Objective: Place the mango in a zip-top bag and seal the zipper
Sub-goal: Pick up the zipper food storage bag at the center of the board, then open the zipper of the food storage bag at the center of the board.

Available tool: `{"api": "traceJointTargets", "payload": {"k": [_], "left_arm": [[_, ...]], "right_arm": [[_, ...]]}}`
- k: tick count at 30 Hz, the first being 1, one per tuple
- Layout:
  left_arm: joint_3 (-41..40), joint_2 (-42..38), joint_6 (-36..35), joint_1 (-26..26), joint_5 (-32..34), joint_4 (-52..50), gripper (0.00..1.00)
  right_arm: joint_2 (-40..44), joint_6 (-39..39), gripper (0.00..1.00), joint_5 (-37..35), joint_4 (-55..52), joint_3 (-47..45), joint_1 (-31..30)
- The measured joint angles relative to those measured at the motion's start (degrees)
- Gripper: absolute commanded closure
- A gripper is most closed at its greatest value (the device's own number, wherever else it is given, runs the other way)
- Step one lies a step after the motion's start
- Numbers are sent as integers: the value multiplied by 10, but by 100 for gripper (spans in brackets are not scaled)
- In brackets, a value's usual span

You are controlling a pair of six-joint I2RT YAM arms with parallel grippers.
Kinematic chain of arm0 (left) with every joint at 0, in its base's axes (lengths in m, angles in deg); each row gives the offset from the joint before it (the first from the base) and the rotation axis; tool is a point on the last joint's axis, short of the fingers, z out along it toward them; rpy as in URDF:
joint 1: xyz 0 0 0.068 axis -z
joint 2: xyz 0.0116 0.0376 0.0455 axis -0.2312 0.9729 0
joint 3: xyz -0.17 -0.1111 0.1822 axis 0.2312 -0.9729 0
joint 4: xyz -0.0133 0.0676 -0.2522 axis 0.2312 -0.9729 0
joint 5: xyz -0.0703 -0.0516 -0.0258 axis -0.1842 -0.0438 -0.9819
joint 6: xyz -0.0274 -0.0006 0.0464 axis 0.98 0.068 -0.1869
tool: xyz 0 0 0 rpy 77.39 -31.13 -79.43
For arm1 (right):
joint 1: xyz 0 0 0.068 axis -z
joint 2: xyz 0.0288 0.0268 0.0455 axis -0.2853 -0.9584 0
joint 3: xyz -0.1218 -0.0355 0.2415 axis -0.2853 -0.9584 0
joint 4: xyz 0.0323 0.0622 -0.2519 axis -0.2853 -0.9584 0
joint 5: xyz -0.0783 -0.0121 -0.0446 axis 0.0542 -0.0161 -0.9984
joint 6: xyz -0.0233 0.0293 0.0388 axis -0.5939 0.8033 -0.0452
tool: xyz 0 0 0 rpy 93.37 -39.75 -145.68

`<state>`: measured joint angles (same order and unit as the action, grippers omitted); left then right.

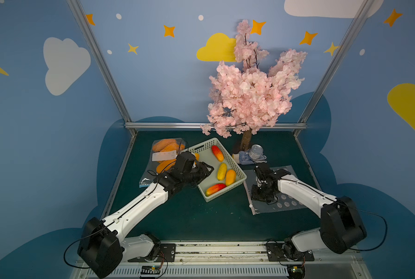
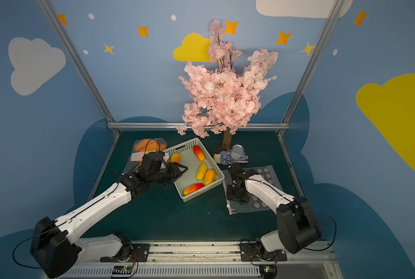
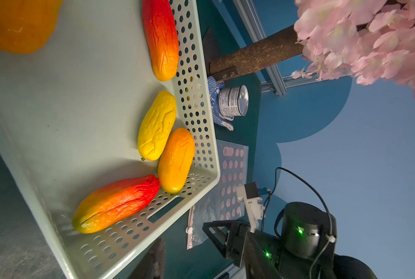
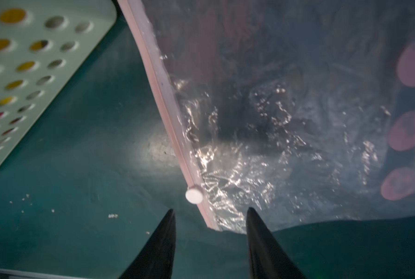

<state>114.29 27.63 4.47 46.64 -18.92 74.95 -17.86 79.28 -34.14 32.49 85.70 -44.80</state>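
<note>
The mangoes lie loose in the basket ahead of the left gripper. The red-and-yellow mango is closest to its fingers, the orange mango is farther out, and the rest lie beyond, against the perforated wall. Their skins look wrinkled and glossy, so I judge them light, slightly squashy and apt to slip; a hold across the narrow waist should suit best. The left fingers stand apart. The zip-top bag, seemingly empty, lies flat just ahead of the right gripper, whose fingers are spread with nothing between them. The white slider and the end of the pink zipper strip sit just past the tips, in line with the gap. The film looks thin, limp and slick, so the stiffer strip is the place to pinch. A second bag, already filled with orange fruit, lies to the left of the left fingers.
</note>
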Motion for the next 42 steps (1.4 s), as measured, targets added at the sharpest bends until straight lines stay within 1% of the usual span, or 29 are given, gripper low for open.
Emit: {"api": "traceJointTargets", "payload": {"k": [4,8,11,14,17,20,22,26,30,36,39,42], "left_arm": [[0,-1,-2,0,-9,13,46],[-14,-11,-11,0,-24,43,43],[-21,-16,-22,0,-47,61,43],[-21,-16,-32,0,-70,72,43],[-21,-16,-39,0,-84,73,43],[-20,-16,-48,1,-91,73,44],[-14,-12,-54,2,-97,71,44],[15,14,-74,11,-110,68,45],[60,63,-98,34,-126,64,45],[168,169,-139,90,-146,58,40],[222,218,-160,112,-150,52,39],[257,254,-176,127,-152,52,38]], "right_arm": [[-32,-15,55,5,47,4,-1],[-76,-18,62,7,64,22,-6],[-112,-20,71,3,68,30,-8],[-127,-25,82,-6,71,50,-10],[-136,-27,100,-19,70,56,-10],[-132,-25,100,-32,66,56,-8],[-116,-25,100,-41,61,51,-6],[-45,-29,100,-45,33,46,6],[31,-45,100,-26,-5,61,30],[129,-82,100,61,-44,84,81],[174,-84,100,109,-43,86,99],[215,-83,100,144,-32,81,111]]}}
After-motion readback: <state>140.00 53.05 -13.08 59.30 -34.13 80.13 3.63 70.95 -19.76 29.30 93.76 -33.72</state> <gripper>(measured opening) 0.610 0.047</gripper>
